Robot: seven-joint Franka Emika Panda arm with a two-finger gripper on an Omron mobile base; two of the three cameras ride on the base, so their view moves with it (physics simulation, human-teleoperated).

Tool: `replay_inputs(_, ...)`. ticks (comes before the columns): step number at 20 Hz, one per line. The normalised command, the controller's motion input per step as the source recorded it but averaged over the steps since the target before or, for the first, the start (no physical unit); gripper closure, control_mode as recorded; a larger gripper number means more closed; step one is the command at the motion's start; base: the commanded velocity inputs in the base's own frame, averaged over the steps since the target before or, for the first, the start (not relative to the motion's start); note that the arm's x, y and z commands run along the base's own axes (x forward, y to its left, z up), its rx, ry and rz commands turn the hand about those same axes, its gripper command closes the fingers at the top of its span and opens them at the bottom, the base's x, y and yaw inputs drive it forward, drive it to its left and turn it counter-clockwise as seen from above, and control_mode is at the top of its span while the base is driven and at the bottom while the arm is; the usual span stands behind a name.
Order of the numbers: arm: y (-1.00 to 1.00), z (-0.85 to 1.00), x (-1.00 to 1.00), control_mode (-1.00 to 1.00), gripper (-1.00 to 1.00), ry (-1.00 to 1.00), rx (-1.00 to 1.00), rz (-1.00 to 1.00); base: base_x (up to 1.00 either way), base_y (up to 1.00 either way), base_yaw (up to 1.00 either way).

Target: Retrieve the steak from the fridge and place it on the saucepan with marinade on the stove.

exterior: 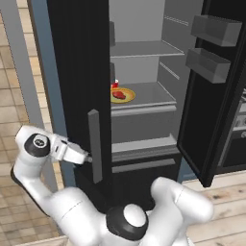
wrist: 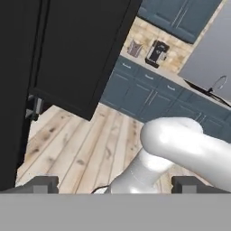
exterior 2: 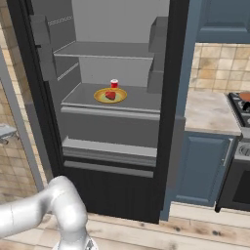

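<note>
The fridge (exterior: 144, 144) stands with both doors swung out. On its middle shelf the steak (exterior: 119, 95) (exterior 2: 111, 95), a small dark-red lump, lies on a yellow-rimmed plate (exterior 2: 102, 93). My gripper (exterior: 88, 157) is low at the left, just beside the grey bar handle (exterior: 94, 146) of the left door, well below and left of the steak. In the hand view the gripper (wrist: 115, 184) is open, its fingertips (wrist: 43, 182) far apart with nothing between them. The stove (exterior 2: 240, 110) is at the far right, and an orange-brown patch at the frame edge may be the saucepan (exterior 2: 245, 96).
A small red cup (exterior 2: 114, 83) stands behind the plate. The right fridge door (exterior: 216, 96) with its bins juts toward me. A counter (exterior 2: 207, 112) over blue cabinets lies between fridge and stove. The hand view looks back over the wood floor (wrist: 76, 149) to blue cabinets.
</note>
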Motion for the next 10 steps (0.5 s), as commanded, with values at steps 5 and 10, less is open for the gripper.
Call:
replay_inputs(5, -0.97, 0.12, -1.0, -1.0, -1.0, -0.04, 0.35, 0.32, 0.0, 0.0, 0.0)
replay_inputs(10, -0.86, 0.06, -0.63, -1.0, -1.0, -0.03, 0.69, 0.36, 0.0, 0.0, 0.0)
